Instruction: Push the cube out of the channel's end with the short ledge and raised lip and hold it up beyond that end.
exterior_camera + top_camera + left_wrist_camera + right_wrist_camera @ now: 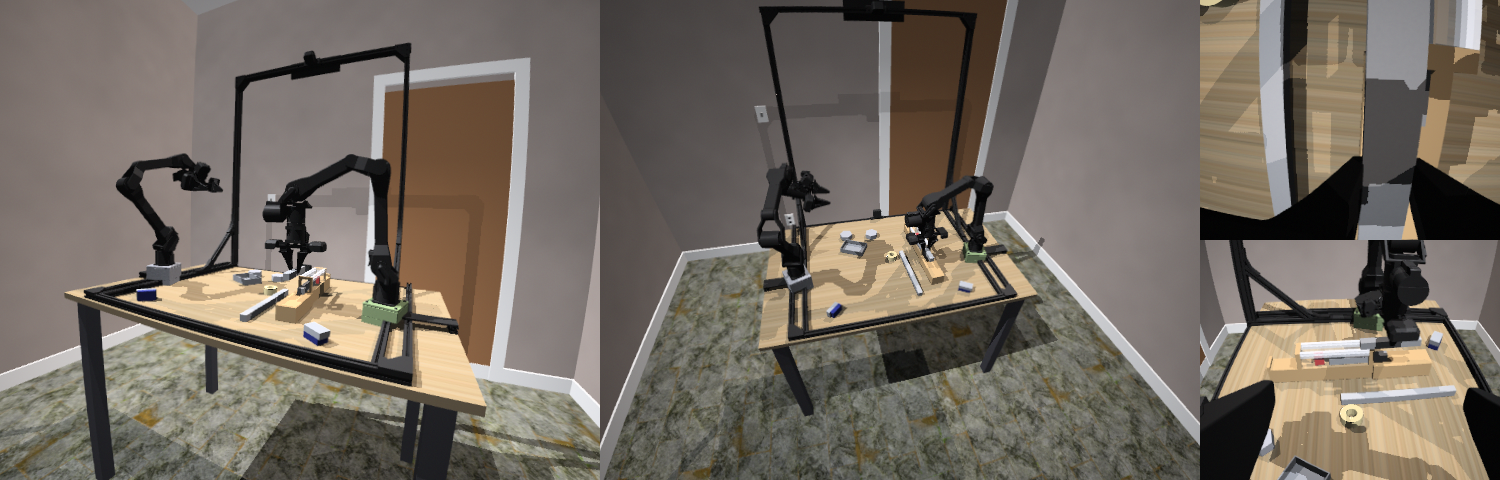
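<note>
The wooden channel (927, 260) with white walls lies on the right half of the table and also shows in the right wrist view (1350, 363). The small red cube (1319, 361) sits inside it near one end and also shows in the right wrist view. My left gripper (924, 241) hangs over the channel's near half, shut on a grey stick (1389, 114) that points down along the channel. My right gripper (822, 196) (216, 186) is open and empty, raised high at the table's other side.
A second grey bar (911, 271) lies on the table beside the channel. A tape roll (890, 256), a grey tray (853, 247) and two grey discs (845, 234) sit mid-table. Blue-white blocks lie near the front rail (834, 309) and the right rail (966, 286).
</note>
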You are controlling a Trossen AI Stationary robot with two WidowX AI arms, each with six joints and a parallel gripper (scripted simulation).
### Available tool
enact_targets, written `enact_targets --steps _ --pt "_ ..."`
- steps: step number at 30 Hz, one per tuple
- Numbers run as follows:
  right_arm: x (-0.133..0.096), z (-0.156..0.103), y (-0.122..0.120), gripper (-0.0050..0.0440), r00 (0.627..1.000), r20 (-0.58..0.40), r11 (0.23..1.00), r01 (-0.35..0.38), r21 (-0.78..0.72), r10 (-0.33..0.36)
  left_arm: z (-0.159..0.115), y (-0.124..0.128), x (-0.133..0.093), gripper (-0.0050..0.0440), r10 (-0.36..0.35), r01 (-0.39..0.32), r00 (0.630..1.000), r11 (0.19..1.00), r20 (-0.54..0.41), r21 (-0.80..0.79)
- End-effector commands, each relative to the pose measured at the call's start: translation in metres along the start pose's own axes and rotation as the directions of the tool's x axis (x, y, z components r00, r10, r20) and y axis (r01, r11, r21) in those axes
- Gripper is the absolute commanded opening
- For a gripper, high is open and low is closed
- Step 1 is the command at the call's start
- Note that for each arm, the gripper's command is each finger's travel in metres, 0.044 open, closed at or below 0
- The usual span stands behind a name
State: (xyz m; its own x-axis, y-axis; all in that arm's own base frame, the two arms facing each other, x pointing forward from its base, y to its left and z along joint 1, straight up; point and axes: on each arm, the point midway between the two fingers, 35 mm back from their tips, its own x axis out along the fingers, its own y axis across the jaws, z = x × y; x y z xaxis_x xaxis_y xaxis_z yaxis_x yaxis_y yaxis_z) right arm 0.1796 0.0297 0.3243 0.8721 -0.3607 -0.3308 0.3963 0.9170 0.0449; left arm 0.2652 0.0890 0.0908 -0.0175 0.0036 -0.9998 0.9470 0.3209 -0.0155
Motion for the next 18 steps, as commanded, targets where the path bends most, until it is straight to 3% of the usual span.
enact_targets --steps 1,12,18 --pt "0.0 0.0 0.0 0.04 1.0 0.002 1.0 0.001 0.002 -0.001 -0.023 -0.003 -0.003 0.004 0.013 -0.013 1.0 1.0 0.004 0.0" --pt "0.0 0.0 0.0 0.04 1.0 0.002 1.0 0.001 0.002 -0.001 -0.08 -0.018 -0.002 0.004 0.015 -0.015 1.0 1.0 0.009 0.011" --pt "0.0 0.0 0.0 0.04 1.0 0.002 1.0 0.001 0.002 -0.001 -0.087 -0.021 -0.002 0.004 0.015 -0.016 1.0 1.0 0.009 0.012"
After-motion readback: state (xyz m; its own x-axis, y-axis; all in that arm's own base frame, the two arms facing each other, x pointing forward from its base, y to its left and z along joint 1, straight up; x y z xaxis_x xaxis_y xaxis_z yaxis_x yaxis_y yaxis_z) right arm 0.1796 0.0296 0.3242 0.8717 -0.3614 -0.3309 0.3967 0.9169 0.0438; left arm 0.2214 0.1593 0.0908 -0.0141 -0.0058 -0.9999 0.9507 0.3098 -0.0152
